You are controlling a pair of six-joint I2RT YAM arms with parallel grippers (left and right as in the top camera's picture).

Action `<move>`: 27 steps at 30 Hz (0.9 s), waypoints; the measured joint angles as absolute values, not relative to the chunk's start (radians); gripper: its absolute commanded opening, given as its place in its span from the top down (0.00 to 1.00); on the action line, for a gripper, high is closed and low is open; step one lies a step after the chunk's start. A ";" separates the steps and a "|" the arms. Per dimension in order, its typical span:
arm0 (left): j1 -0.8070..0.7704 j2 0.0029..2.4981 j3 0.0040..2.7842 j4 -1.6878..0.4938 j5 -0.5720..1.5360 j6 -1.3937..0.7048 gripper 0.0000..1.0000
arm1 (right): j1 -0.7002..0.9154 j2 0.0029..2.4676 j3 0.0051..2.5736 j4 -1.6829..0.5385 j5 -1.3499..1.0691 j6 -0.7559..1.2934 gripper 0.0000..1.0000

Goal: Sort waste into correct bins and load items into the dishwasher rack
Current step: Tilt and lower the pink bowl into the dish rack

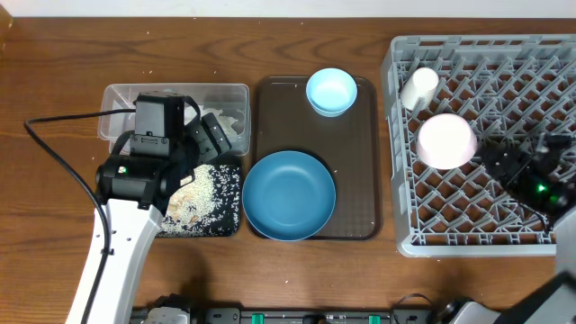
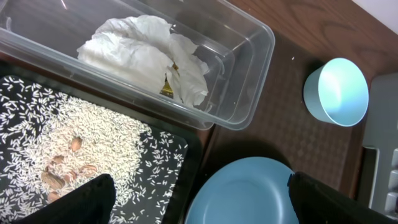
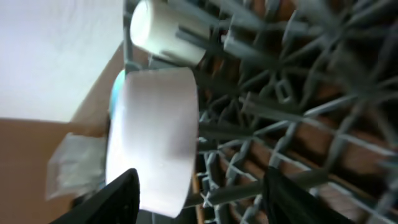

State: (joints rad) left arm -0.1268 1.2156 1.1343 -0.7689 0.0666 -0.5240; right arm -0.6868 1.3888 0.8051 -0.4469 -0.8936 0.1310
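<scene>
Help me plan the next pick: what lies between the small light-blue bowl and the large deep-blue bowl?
Nothing but a bare stretch of the brown tray lies between the light-blue bowl and the deep-blue bowl; the overhead view shows it.

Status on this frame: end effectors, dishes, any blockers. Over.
Left end effector open, empty, above clear tub and black tray. Right end effector open beside small white bowl in rack. Large blue bowl, light-blue bowl not yet racked, unobstructed.
</scene>
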 measured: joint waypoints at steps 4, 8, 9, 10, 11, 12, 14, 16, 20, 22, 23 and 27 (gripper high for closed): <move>-0.127 1.216 1.134 -0.768 0.067 -0.524 0.09 | -0.683 1.280 0.805 -0.473 -0.835 0.134 0.43; -0.127 1.216 1.134 -0.769 0.067 -0.524 0.09 | -0.634 1.200 0.806 -0.494 -0.791 0.134 0.46; -0.127 1.216 1.134 -0.769 0.067 -0.524 0.09 | -0.615 1.186 0.806 -0.499 -0.780 0.134 0.47; -0.127 1.216 1.134 -0.768 0.067 -0.524 0.09 | -0.588 1.173 0.806 -0.505 -0.762 0.134 0.47; -0.127 1.216 1.134 -0.769 0.067 -0.524 0.09 | -0.559 1.164 0.807 -0.514 -0.744 0.134 0.48; -0.127 1.216 1.134 -0.768 0.067 -0.524 0.09 | -0.532 1.158 0.810 -0.527 -0.725 0.134 0.48; -0.127 1.216 1.134 -0.769 0.067 -0.524 0.09 | -0.463 1.156 0.831 -0.569 -0.666 0.131 0.48; -0.127 1.216 1.134 -0.769 0.067 -0.524 0.09 | -0.397 1.156 0.858 -0.608 -0.609 0.130 0.46; -0.127 1.216 1.134 -0.769 0.067 -0.524 0.09 | -0.262 1.156 0.942 -0.680 -0.466 0.125 0.46; -0.127 1.216 1.134 -0.769 0.067 -0.524 0.09 | -0.201 1.156 0.988 -0.704 -0.405 0.125 0.46; -0.127 1.216 1.134 -0.769 0.067 -0.524 0.09 | -0.181 1.156 1.002 -0.711 -0.385 0.125 0.46; -0.127 1.216 1.134 -0.769 0.067 -0.524 0.09 | -0.099 1.156 1.025 -0.721 -0.301 0.125 0.46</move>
State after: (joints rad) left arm -0.1268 1.2156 1.1343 -0.7689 0.0669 -0.5240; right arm -0.0990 1.1564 1.0248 -0.7212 -0.3008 0.1246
